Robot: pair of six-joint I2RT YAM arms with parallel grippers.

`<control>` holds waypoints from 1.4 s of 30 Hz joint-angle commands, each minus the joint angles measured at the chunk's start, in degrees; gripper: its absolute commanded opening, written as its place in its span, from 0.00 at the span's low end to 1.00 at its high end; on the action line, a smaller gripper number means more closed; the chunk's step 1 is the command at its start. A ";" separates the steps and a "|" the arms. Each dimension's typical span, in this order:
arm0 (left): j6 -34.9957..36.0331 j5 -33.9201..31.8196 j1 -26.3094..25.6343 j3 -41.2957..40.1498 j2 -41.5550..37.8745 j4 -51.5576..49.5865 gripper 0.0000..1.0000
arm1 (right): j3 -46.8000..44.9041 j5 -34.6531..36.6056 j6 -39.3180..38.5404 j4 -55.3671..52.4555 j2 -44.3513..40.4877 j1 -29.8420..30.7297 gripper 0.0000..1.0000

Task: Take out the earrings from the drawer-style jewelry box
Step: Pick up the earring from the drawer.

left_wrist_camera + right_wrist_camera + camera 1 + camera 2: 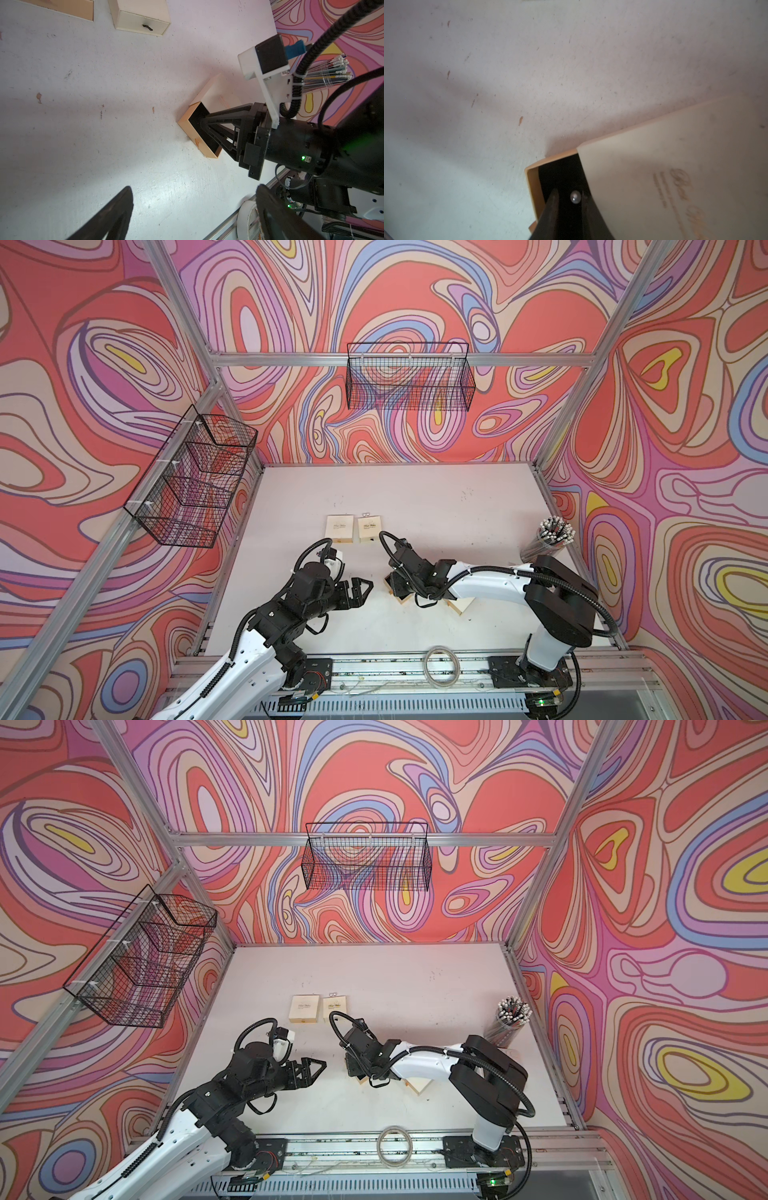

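Heads up: your right gripper (pixel 570 194) is nose-down in the pulled-out drawer (pixel 532 187) of the jewelry box (pixel 654 170) closest to that arm. The drawer sticks partway out of the cream shell and is black inside. One pearly earring (pixel 575 197) sits right between the two fingers (pixel 551 209), which stand only a little apart. There's a sliver of dark on one side of the pearl, so you can't tell whether the pads actually pinch it or it's just lying on the drawer floor. The left wrist view shows the same thing side-on, with the right gripper (pixel 199 124) dipped into the drawer (pixel 187 122). Your left gripper (pixel 365 589) hangs over bare table (pixel 374 635) near the drawer's open end, jaws spread wide, nothing in them. Farther back, two more cream boxes (pixel 340 528) sit side by side. A tiny silvery piece (pixel 365 514) lies on the table just behind the one nearer your right arm, and it shows in both top views.
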 commanded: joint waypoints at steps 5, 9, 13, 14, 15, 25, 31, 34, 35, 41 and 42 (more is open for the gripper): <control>0.91 0.30 0.41 0.83 0.50 0.03 0.92 | 2.13 3.05 0.79 -1.67 1.42 0.60 0.21; 0.82 0.50 0.49 0.74 0.59 0.25 0.92 | 3.18 4.64 0.71 -2.43 3.48 1.00 0.21; 0.73 0.67 0.58 0.70 0.70 0.30 0.92 | 4.17 5.89 0.52 -3.18 4.46 1.45 0.20; 0.69 0.66 0.58 0.65 0.68 0.29 0.92 | 4.38 6.32 0.56 -3.44 4.66 1.53 0.20; 0.69 0.67 0.58 0.65 0.70 0.36 0.92 | 4.56 6.58 0.53 -3.65 4.89 1.66 0.19; 0.40 1.00 0.75 0.63 1.14 0.75 0.92 | 5.66 10.18 0.66 -5.31 5.86 2.73 0.16; 0.12 1.20 0.85 0.56 1.29 1.01 0.92 | 6.07 11.57 0.66 -5.78 6.35 3.22 0.11; 0.12 1.20 0.93 0.74 1.29 1.11 0.92 | 6.07 11.56 0.64 -5.58 6.01 3.41 0.06; 0.12 1.20 0.93 0.74 1.37 1.12 0.92 | 5.93 11.57 0.68 -5.33 5.75 3.50 0.05; 0.21 1.20 0.99 1.18 1.78 1.13 0.92 | 4.95 10.53 0.65 -4.46 3.57 3.58 0.03; 0.21 1.17 1.01 1.27 1.84 1.03 0.92 | 4.97 10.32 0.61 -4.38 3.29 3.59 0.02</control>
